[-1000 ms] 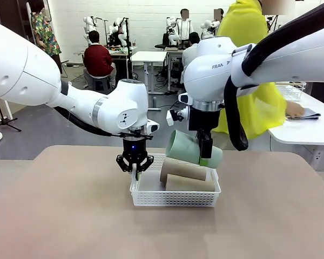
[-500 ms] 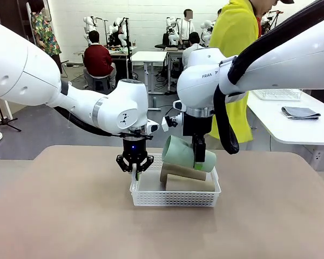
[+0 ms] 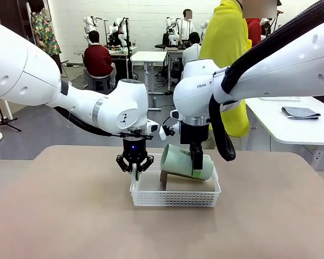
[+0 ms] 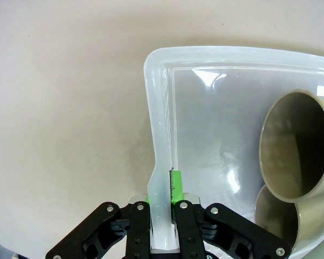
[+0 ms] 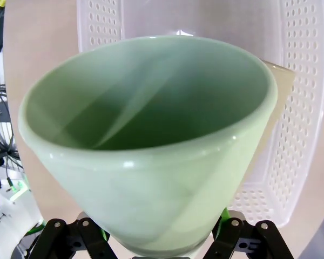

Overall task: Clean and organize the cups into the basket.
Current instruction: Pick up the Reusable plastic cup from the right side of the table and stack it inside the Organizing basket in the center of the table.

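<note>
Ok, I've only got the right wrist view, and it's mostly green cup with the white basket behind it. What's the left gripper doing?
Observer: The left gripper is shut on the rim of the basket, at its short end on the robot's left.
Operator: What's lying in the basket?
Observer: Two brown cups lie on their sides in it, with their mouths toward that gripper. From the front, one lies behind the other.
Operator: And how does the green cup sit?
Observer: From the front, the green cup is tilted just over the brown cups, with its wide mouth high on the left and its narrow end low on the right.
</note>
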Tool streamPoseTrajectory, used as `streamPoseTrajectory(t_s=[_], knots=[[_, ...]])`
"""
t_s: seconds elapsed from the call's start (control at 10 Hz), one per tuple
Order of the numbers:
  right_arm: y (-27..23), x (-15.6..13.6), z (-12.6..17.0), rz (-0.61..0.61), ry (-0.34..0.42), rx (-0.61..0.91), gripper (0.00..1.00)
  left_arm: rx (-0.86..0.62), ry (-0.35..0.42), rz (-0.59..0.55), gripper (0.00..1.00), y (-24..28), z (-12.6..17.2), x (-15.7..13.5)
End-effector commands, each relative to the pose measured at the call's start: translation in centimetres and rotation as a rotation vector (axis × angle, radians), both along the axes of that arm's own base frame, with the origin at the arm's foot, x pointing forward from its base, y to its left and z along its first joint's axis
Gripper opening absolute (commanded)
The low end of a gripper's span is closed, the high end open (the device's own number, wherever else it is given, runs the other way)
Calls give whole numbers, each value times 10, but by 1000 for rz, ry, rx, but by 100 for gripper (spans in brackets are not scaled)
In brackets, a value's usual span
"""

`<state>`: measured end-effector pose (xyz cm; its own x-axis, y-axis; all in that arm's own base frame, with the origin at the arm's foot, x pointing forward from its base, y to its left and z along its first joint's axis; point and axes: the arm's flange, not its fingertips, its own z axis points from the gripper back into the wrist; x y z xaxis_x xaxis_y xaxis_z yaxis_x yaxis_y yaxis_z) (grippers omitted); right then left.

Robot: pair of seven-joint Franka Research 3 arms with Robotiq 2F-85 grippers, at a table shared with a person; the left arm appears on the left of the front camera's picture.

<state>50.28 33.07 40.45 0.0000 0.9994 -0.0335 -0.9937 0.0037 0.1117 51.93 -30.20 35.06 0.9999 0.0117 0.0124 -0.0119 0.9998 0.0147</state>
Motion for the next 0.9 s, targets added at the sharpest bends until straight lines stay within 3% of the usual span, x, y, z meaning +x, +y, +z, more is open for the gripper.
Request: streamPoseTrajectory(t_s=[0.0,0.5,0.6,0.8], knots=[[0,2,5,1,-20,7,100,6,2,-3,0,0,-1,-2],[-1,-1,12,11,-21,39,100,6,2,-3,0,0,-1,-2],[-4,-7,25,20,-31,79,100,6,2,-3,0,0,-1,-2],[-40,-39,93,57,-89,291,100,6,2,-3,0,0,-1,-2]])
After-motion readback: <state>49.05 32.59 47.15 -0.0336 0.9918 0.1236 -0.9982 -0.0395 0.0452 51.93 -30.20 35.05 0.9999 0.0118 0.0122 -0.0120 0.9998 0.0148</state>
